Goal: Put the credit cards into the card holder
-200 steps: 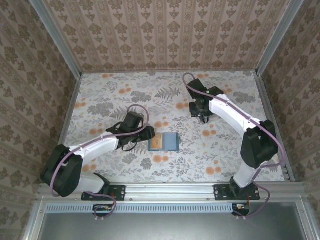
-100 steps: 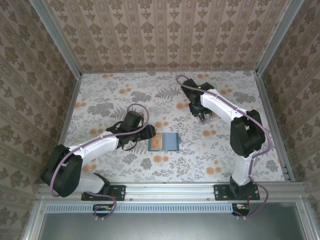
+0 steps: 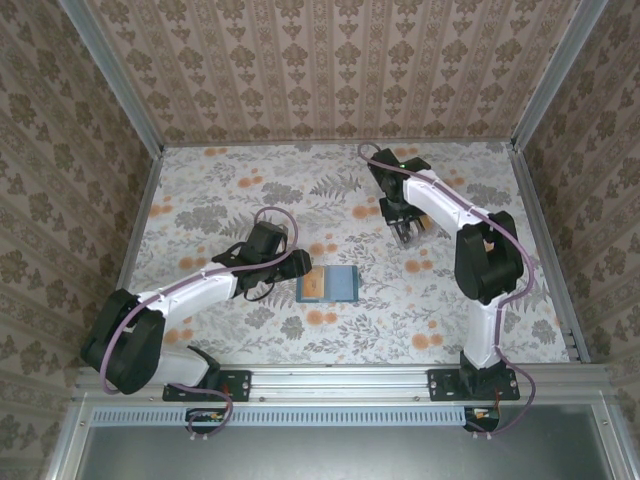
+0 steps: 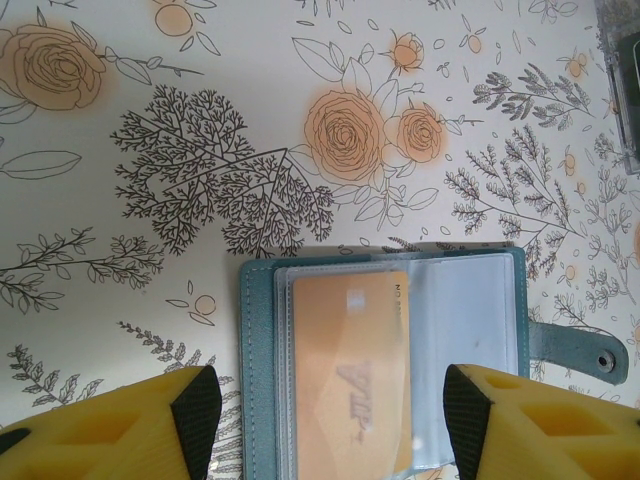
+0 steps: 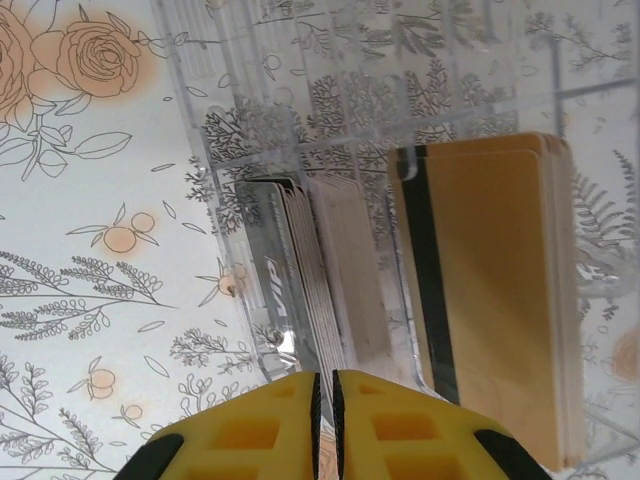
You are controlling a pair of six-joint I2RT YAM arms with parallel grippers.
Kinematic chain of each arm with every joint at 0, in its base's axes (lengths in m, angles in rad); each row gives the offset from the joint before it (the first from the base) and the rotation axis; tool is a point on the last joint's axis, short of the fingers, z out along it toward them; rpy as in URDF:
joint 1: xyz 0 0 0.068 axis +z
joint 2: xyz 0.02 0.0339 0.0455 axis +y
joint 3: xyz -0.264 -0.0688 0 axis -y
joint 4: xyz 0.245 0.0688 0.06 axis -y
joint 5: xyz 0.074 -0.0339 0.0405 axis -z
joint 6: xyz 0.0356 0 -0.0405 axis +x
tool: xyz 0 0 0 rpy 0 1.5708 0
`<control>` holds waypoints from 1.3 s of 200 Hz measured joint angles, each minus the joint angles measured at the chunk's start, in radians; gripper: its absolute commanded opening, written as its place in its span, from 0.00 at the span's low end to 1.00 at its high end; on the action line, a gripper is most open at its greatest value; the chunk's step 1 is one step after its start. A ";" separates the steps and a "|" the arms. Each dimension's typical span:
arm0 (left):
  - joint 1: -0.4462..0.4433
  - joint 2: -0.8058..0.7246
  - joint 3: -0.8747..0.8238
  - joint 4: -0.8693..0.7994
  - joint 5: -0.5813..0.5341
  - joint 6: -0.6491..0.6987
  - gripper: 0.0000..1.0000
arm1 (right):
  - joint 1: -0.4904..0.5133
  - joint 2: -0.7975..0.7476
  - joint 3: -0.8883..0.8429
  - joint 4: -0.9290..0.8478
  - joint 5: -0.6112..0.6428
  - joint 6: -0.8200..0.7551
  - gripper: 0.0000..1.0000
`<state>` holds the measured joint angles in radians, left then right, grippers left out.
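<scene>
Near centre of floral-print table (image 3: 250, 190): teal folding card holder (image 3: 328, 285), lying open and flat. tan-yellow plastic card (image 4: 350, 370) in its left pocket; strap tab (image 4: 575, 350) juts from opposite side. left gripper (image 4: 330, 415) over holder's near edge, one finger each side of card. clear plastic compartment rack (image 5: 400, 120) well apart at back-right, under right gripper (image 5: 325, 400). In rack: tan card stack (image 5: 500, 300) in right compartment, dark and pale cards (image 5: 310, 290) on edge in left compartment, probably leaning.

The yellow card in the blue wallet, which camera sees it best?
The left wrist view. There the yellow card is big and close, tucked in a clear pocket of the open blue wallet. In the top external view it is just a tiny tan patch. The right wrist view looks at other cards in a clear box.
</scene>
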<state>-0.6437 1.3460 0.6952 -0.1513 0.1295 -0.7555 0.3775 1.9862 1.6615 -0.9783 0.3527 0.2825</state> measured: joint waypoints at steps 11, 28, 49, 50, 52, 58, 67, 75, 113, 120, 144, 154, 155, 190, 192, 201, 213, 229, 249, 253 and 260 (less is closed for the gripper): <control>0.003 0.000 0.000 0.000 0.000 0.000 0.63 | -0.003 0.013 0.000 0.005 -0.003 0.000 0.16; 0.005 0.000 0.000 0.000 0.000 0.000 0.63 | -0.011 0.037 0.000 0.008 -0.005 0.001 0.16; 0.005 0.000 0.000 0.000 0.000 0.000 0.63 | -0.029 0.049 0.000 0.010 -0.005 0.002 0.16; 0.005 0.000 0.000 0.000 0.000 0.000 0.63 | -0.030 0.049 0.000 0.010 -0.005 0.002 0.16; 0.005 0.000 0.000 0.000 0.000 0.000 0.63 | -0.032 0.049 0.000 0.010 -0.005 0.002 0.16; 0.005 0.000 0.000 0.000 0.000 0.000 0.63 | -0.035 0.049 0.000 0.010 -0.003 0.002 0.16; 0.005 0.000 0.000 0.000 0.000 0.000 0.63 | -0.040 0.049 0.000 0.010 -0.001 0.002 0.17; 0.005 0.000 0.000 0.000 0.000 0.000 0.63 | -0.041 0.049 0.000 0.010 0.002 0.002 0.19; 0.005 0.000 0.000 0.000 0.000 0.000 0.63 | -0.042 0.049 0.000 0.010 0.006 0.000 0.27; 0.005 0.000 0.000 0.000 0.000 0.000 0.63 | -0.041 0.049 0.000 0.010 0.006 -0.001 0.29; 0.005 0.000 0.000 0.000 0.000 0.000 0.63 | -0.041 0.049 -0.001 0.011 -0.007 -0.016 0.32; 0.006 0.002 0.000 0.000 0.001 0.000 0.63 | -0.041 0.049 -0.001 0.011 -0.011 -0.019 0.32; 0.006 0.002 0.000 0.000 0.001 0.000 0.63 | -0.041 0.049 -0.002 0.011 -0.011 -0.019 0.32; 0.006 0.008 0.000 0.000 0.001 0.000 0.63 | -0.040 0.049 -0.003 0.012 -0.018 -0.026 0.35; 0.006 0.008 0.000 0.000 0.001 0.000 0.63 | -0.040 0.049 -0.003 0.012 -0.019 -0.026 0.35; 0.006 0.008 0.000 0.001 0.001 0.000 0.63 | -0.040 0.049 -0.004 0.012 -0.021 -0.027 0.36; 0.006 0.008 0.000 0.001 0.001 0.000 0.63 | -0.039 0.050 -0.004 0.012 -0.022 -0.027 0.36; 0.006 0.008 0.000 0.001 0.001 0.000 0.63 | -0.039 0.052 -0.004 0.011 -0.024 -0.027 0.36; 0.006 0.008 0.000 0.001 0.001 0.000 0.63 | -0.035 0.064 -0.004 0.011 -0.036 -0.026 0.34; 0.006 0.008 0.000 0.001 0.001 0.000 0.63 | -0.034 0.066 -0.004 0.011 -0.041 -0.026 0.34; 0.008 0.008 0.000 0.001 0.001 0.000 0.63 | -0.031 0.072 -0.004 0.010 -0.046 -0.026 0.34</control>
<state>-0.6361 1.3537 0.6952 -0.1505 0.1307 -0.7555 0.3466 2.0579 1.6577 -0.9680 0.3065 0.2562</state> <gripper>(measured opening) 0.630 0.344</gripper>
